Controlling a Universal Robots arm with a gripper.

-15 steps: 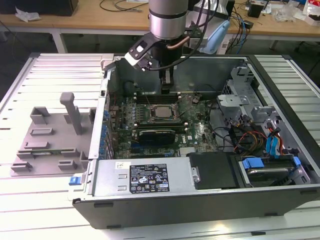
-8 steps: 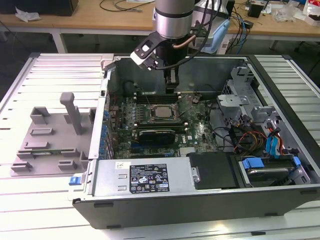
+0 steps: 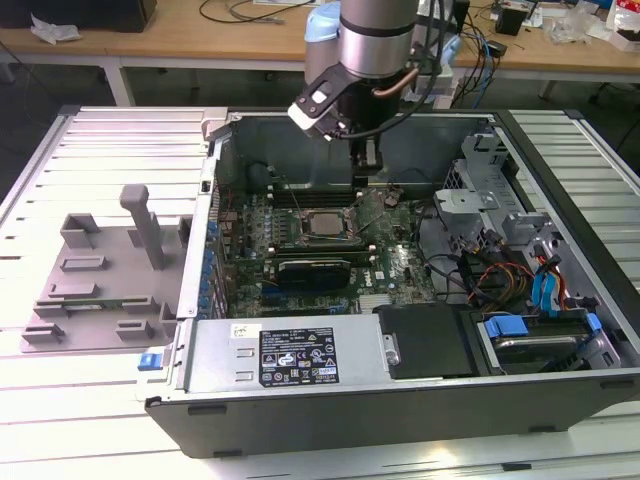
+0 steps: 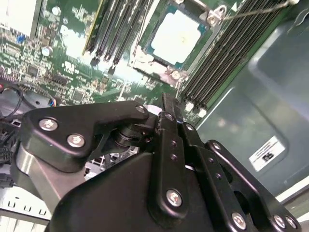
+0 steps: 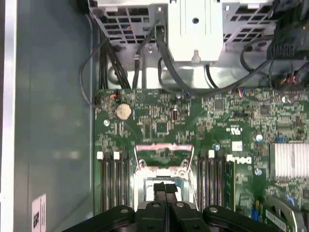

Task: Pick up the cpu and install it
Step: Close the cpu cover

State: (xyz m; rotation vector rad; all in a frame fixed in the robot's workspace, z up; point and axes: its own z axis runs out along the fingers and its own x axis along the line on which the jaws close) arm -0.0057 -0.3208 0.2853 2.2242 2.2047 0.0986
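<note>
Pale slatted table point(image 3: 100, 150) carries an open computer case point(image 3: 400, 400) lying on its side, with a cluttered workbench point(image 3: 200, 45) behind it. A grey moulded fixture point(image 3: 105, 280) stands on the table to the exterior view's left of the case.

I note the motherboard point(image 3: 395, 270) face up inside the case. The cpu point(image 3: 322, 222) lies flat in its socket point(image 4: 149, 60), with its pale metal top upward and uncovered. Rows of dark memory slots point(image 4: 227, 53) run along both sides of it. In the first wrist view a metal retaining frame point(image 5: 164, 147) appears hinged open beside the socket.

The arm reaches down into the case. I see the gripper point(image 3: 367, 165) hanging over the board, just to the exterior view's right of the socket. In both wrist views its black fingers point(image 5: 159, 189) are pressed together with nothing between them. They are clear of the cpu, and a strip of board shows between fingertip and socket in the second wrist view.
</note>
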